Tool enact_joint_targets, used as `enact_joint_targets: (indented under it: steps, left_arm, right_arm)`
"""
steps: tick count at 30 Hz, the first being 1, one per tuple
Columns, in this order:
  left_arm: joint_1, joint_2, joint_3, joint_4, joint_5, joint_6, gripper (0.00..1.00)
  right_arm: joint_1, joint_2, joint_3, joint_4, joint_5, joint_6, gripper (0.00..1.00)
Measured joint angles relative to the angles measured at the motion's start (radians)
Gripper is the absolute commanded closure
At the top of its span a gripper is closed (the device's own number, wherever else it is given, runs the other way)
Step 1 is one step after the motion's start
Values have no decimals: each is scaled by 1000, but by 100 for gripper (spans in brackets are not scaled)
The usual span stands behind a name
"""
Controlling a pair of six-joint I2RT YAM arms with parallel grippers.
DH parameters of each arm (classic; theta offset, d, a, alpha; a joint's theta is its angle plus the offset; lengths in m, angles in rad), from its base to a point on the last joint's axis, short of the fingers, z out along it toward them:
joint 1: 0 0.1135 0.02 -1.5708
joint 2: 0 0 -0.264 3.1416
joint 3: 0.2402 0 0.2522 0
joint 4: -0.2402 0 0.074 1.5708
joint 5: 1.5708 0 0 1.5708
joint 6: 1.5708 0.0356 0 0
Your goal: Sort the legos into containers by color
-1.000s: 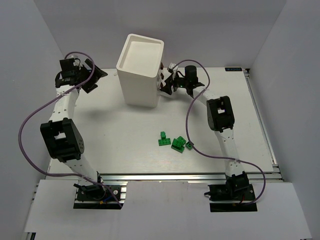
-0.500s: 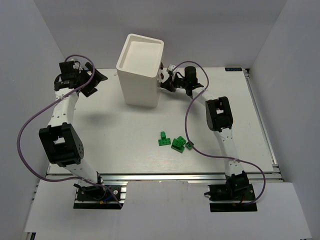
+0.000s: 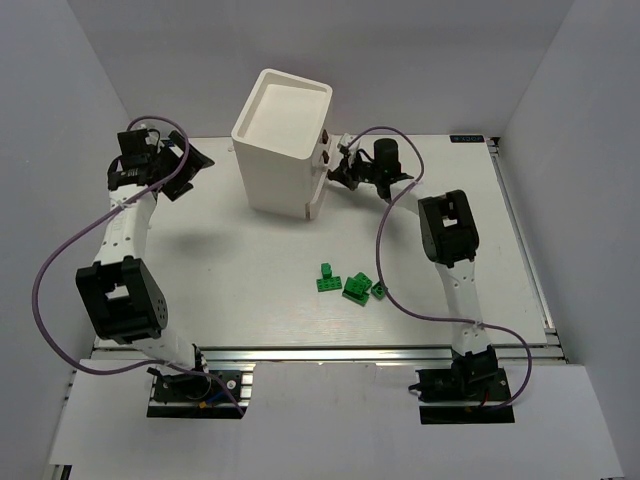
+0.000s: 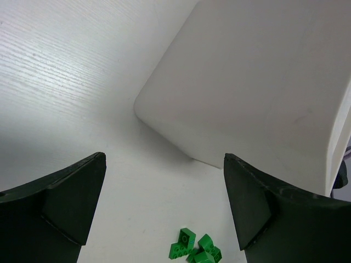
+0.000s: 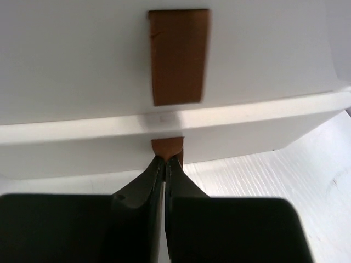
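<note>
The white drawer cabinet (image 3: 280,140) stands at the back middle of the table. My right gripper (image 3: 335,170) is at its right face, shut on the brown knob (image 5: 167,144) of a lower drawer (image 5: 82,156), which juts slightly out of the front. Another brown knob (image 5: 178,55) sits above it. Three green legos (image 3: 326,277) (image 3: 357,286) (image 3: 379,291) lie together mid-table, also in the left wrist view as a small cluster (image 4: 194,249). My left gripper (image 3: 190,158) hangs open to the cabinet's left, nothing between its fingers (image 4: 74,197).
White walls close in the table on the left, back and right. A purple cable loops along each arm. The metal rail (image 3: 330,352) runs along the near edge by the arm bases.
My right gripper has shut on the lower knob and drawn back a little to the right, with the drawer front now jutting out. The left arm has drifted slightly toward the near edge.
</note>
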Motion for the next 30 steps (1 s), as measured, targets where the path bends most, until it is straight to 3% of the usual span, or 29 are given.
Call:
enact_joint_targets:
  steps: [14,15,16,17,18,22,27,30]
  left_arm:
    - [0,-242,-181,65,-62,0,2]
    - [-1,-263,-198,79,-62,5,2]
    - [-2,-287,-212,95,-60,19,2]
    - [-3,-309,-224,109,-51,33,3]
    - [-5,-336,-236,133,-24,48,4]
    - [-28,-414,-243,204,116,104,22]
    - [-126,-439,-246,222,242,149,51]
    - [-224,-435,-260,208,262,171,66]
  right_arm:
    - [-96,-264,-241,-277,163,-56,99]
    - [-103,-281,-262,-285,161,-66,89]
    - [-109,-299,-281,-294,158,-78,52]
    - [-114,-312,-291,-307,149,-82,24]
    - [-117,-323,-295,-324,139,-100,11]
    - [-135,-365,-295,-394,63,-146,11]
    - [-165,-489,-400,-421,23,-164,11]
    - [-190,-587,-498,-426,-8,-193,20]
